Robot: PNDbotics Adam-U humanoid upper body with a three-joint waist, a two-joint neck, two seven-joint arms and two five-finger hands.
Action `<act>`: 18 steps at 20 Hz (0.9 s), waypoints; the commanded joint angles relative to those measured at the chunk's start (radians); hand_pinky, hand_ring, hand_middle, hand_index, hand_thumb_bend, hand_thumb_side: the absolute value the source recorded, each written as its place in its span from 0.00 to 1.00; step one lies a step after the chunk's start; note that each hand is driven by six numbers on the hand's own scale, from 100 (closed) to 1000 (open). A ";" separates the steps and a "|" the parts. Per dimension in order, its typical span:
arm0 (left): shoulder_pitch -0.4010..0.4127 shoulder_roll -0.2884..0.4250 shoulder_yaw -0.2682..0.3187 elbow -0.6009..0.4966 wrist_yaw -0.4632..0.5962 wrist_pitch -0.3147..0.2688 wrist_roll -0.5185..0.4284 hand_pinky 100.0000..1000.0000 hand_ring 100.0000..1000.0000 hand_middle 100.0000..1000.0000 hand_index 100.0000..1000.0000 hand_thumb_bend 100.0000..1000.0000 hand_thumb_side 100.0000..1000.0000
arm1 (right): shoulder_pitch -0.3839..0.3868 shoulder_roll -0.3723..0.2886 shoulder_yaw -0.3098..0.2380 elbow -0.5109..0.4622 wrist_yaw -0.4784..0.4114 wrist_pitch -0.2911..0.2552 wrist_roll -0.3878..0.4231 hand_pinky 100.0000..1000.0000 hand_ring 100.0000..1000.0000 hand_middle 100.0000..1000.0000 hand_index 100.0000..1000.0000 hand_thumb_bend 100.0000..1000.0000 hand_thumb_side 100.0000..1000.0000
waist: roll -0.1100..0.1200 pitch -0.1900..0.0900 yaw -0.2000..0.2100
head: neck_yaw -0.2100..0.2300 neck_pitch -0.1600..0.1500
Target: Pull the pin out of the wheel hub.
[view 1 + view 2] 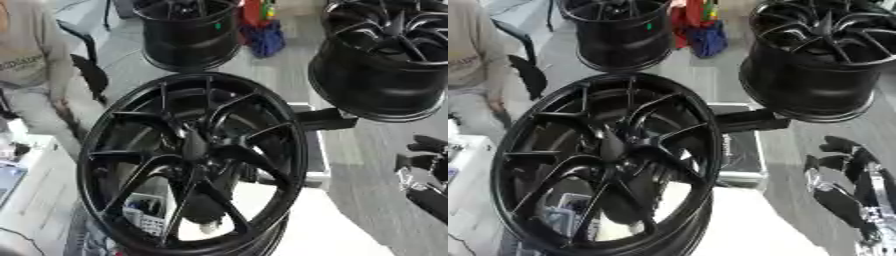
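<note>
Spokes of a large black wheel hub (192, 160) fill the middle of both views, the rim standing tilted toward the camera on a white surface (324, 230). Its dark centre boss is seen where the spokes meet, but no pin can be told apart from the black metal there. Through the gaps between the spokes, at about six and seven o'clock of the rim, a small pale object and some cluttered light-coloured parts are glimpsed; what they are cannot be made out.

At three to four o'clock of the hub, near the right edge, the right hand (842, 170) is seen, black with silver parts, well apart from the rim and touching nothing. Its fingers (837, 146) appear partly curled and point toward the hub, though how far they are closed cannot be told. The left hand is not shown in either view.

Behind the hub, a black box-like block (750, 121) lies at two o'clock, just beside the rim's upper right edge, above a flat dark tray with a pale frame (741, 155). A second black wheel (188, 32) stands at twelve o'clock, and a third (820, 55) at one to two o'clock. Between them, red and blue items (262, 30) are piled on the grey floor.
</note>
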 commanded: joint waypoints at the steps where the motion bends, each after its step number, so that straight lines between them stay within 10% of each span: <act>1: 0.008 -0.049 0.045 -0.149 0.118 -0.038 0.150 0.65 0.61 0.67 0.76 0.43 0.33 | -0.009 -0.004 -0.010 -0.014 -0.004 -0.001 -0.003 0.70 0.55 0.61 0.75 0.13 0.00 | -0.002 -0.005 0.003 | -0.001 -0.006; 7: 0.045 -0.230 0.064 -0.368 0.271 -0.064 0.352 0.62 0.59 0.65 0.73 0.40 0.27 | -0.014 0.004 -0.007 -0.013 -0.008 -0.002 0.000 0.70 0.55 0.61 0.75 0.13 0.00 | -0.013 0.001 0.007 | 0.000 -0.007; 18: 0.099 -0.447 0.093 -0.414 0.321 -0.075 0.454 0.60 0.56 0.61 0.71 0.35 0.20 | -0.014 0.010 -0.008 -0.011 -0.010 -0.002 -0.003 0.70 0.55 0.61 0.75 0.13 0.00 | -0.019 0.002 0.018 | 0.005 -0.005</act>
